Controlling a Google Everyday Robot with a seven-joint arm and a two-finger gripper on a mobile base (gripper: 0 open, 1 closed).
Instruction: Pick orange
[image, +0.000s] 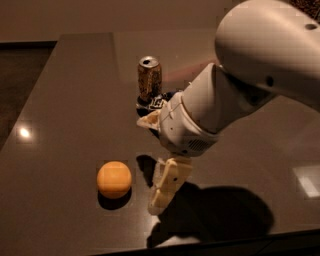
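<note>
The gripper (160, 200), fully open, hangs just beside the orange (114, 179), probably light, smooth and roll-prone: grasp across its middle.

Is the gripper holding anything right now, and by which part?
Nothing is held: the orange sits on the table, apart from the gripper beside it.
</note>
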